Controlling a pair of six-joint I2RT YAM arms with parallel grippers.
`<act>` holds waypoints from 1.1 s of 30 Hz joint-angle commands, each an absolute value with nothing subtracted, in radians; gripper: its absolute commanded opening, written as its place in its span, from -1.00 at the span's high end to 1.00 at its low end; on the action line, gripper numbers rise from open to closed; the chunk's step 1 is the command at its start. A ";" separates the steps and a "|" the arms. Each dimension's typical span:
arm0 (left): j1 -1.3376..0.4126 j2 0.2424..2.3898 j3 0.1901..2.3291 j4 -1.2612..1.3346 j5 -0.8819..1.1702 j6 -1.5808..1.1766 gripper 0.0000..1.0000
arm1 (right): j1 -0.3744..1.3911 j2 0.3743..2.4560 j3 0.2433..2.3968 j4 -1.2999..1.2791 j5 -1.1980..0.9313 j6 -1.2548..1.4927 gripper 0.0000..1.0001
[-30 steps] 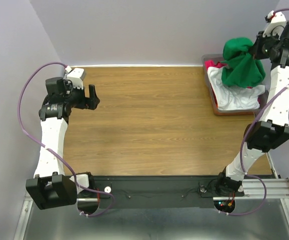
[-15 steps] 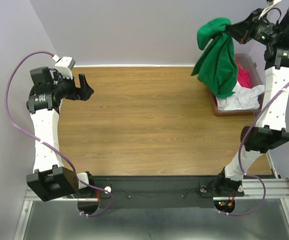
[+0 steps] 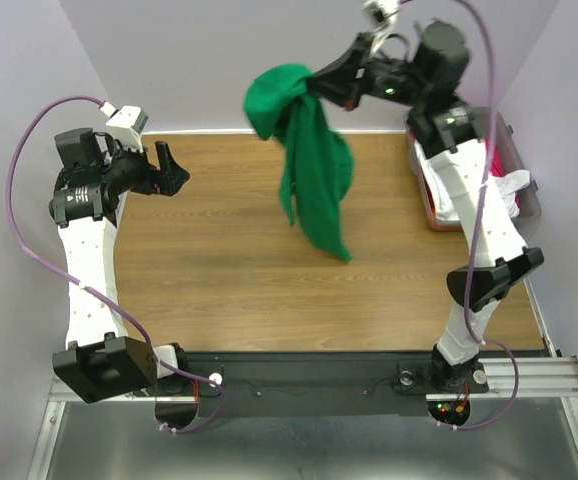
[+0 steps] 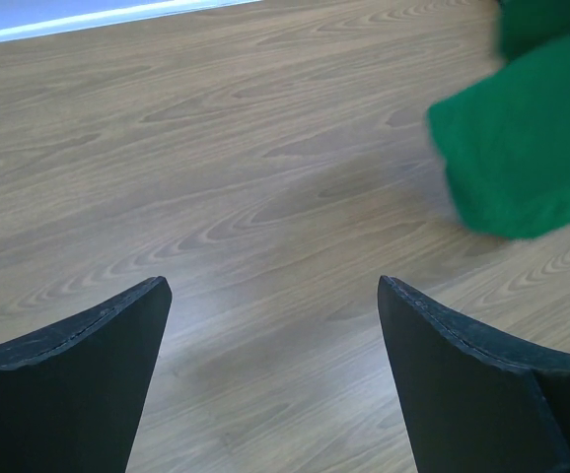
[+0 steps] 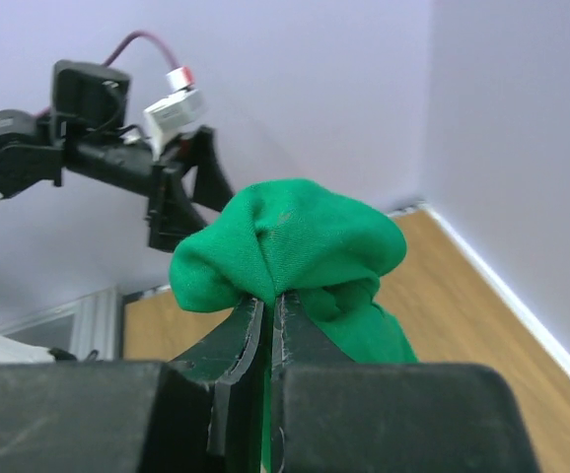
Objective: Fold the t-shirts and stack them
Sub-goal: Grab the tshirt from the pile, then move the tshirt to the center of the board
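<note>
While the right gripper (image 3: 321, 78) clamps a bunched end of the green t-shirt (image 3: 314, 185), the shirt hangs in the air well left of the bin (image 3: 421, 195), long axis vertical, lower end free. Left gripper (image 3: 172, 168) sits farther left of the bin, spread wide, empty, facing the cloth. Free end likely falls to the left arm. White t-shirt (image 3: 514, 190) and red t-shirt (image 3: 489, 155) lie in the bin.
</note>
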State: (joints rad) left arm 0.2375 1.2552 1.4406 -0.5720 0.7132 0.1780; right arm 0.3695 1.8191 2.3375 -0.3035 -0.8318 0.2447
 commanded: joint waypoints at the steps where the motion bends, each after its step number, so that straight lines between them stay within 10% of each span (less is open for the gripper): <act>1: 0.247 1.198 1.473 -0.512 0.752 0.164 -0.96 | 0.483 1.828 2.362 -0.215 -0.706 0.181 0.99; 11: 0.255 1.161 1.375 -0.543 0.746 0.279 -0.96 | 0.497 1.648 1.673 -0.228 -0.686 0.037 0.91; 13: 0.253 1.167 1.335 -0.575 0.736 0.355 -0.96 | 0.489 1.631 1.547 -0.248 -0.646 0.008 0.39; 14: 0.252 1.173 1.321 -0.583 0.721 0.385 -0.96 | 0.476 1.632 1.454 -0.268 -0.605 -0.049 -0.33; 15: 0.247 1.178 1.289 -0.595 0.716 0.435 -0.96 | 0.453 1.638 1.419 -0.278 -0.588 -0.061 -0.64; 17: 0.229 1.192 1.260 -0.604 0.674 0.487 -0.96 | 0.418 1.658 1.359 -0.325 -0.572 -0.058 -0.89; 33: -0.083 1.476 1.071 -0.420 0.411 0.580 -0.67 | 0.316 1.773 1.196 -0.390 -0.656 0.060 -0.56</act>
